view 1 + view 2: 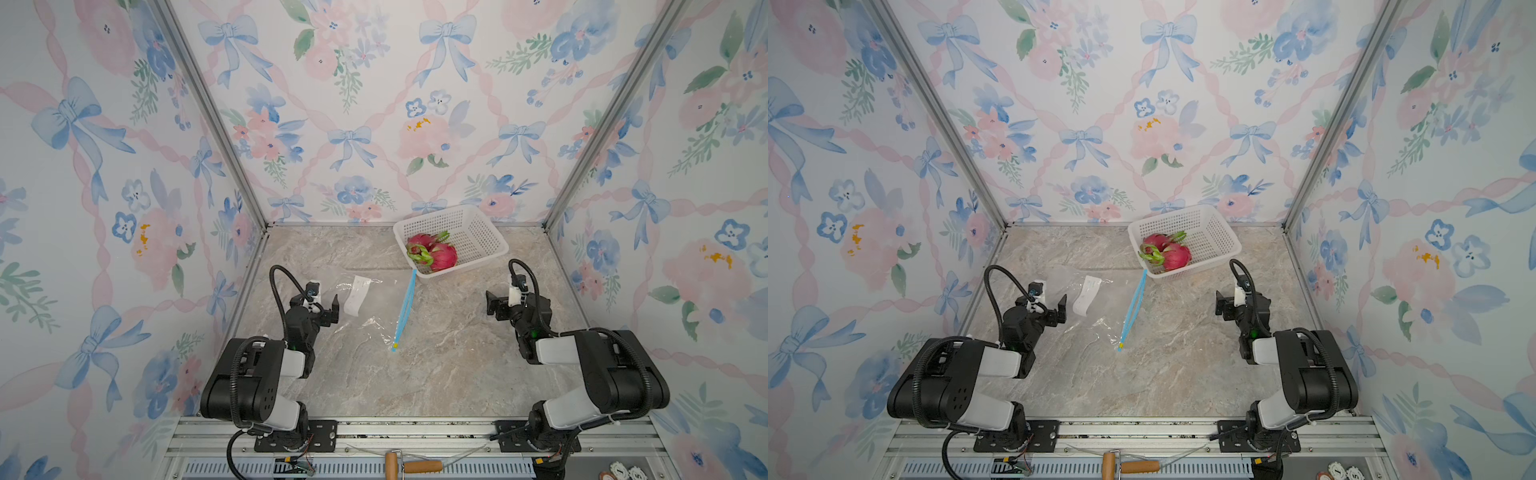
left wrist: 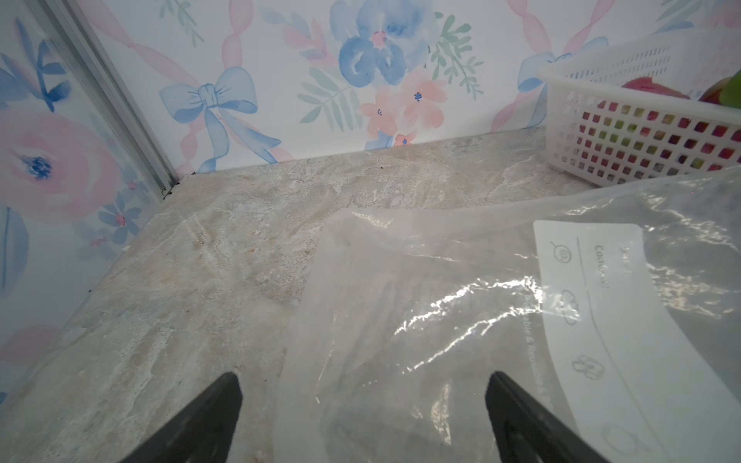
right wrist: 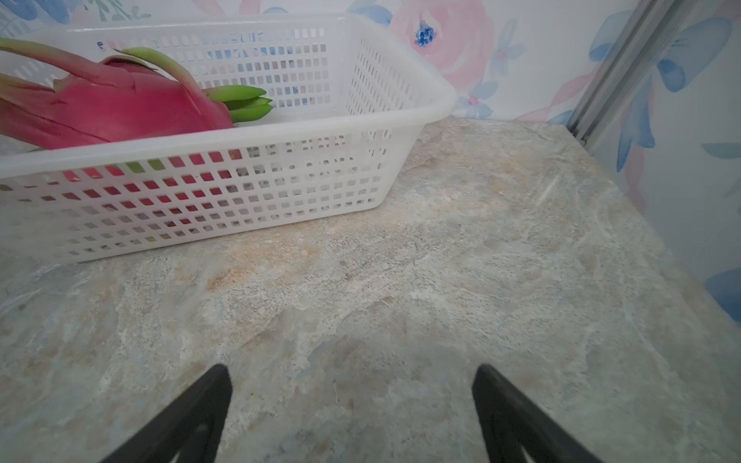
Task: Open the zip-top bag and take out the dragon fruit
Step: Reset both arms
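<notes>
Blue zip strip (image 1: 405, 307) appears only in both top views; left and right jaws stand wide, empty.

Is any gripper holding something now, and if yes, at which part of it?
Nothing is held. The left gripper is open over an edge of the zip-top bag. The right gripper is open over the bare table.

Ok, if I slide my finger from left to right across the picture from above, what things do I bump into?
In a top view: left pincer → white label on the clear bag → blue zip strip → dragon fruits → right pincer.
</notes>
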Controlling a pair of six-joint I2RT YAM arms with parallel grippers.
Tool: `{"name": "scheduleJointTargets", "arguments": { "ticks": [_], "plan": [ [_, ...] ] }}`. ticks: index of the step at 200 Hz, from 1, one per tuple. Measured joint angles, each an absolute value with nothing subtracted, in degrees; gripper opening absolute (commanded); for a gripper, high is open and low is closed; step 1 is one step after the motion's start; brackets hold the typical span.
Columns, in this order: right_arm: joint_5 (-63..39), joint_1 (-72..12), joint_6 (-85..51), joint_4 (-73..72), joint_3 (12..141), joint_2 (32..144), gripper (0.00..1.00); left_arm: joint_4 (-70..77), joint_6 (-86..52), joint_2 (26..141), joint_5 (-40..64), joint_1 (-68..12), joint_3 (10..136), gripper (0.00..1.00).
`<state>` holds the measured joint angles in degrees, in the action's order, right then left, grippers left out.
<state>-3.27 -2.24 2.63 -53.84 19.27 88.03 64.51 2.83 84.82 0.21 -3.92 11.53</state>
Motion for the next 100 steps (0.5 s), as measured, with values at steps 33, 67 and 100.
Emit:
{"name": "scheduleJointTargets", "arguments": {
  "ticks": [33,67,100],
  "plan": [
    [-2.0,-3.3,3.2,-56.7,18.2,88.0,0.96,68.4,2.9,85.8,-3.6,-5.8,10.7,0.95],
    [-0.5,-5.0,4.4,-62.2,14.0,88.0,0.96,72.8,2.8,88.2,-10.7,-7.9,8.7,0.98],
    [-0.3,-5.4,5.2,-65.2,12.4,88.0,0.96,69.1,0.3,88.5,-13.0,-5.1,12.4,0.98]
  ]
}}
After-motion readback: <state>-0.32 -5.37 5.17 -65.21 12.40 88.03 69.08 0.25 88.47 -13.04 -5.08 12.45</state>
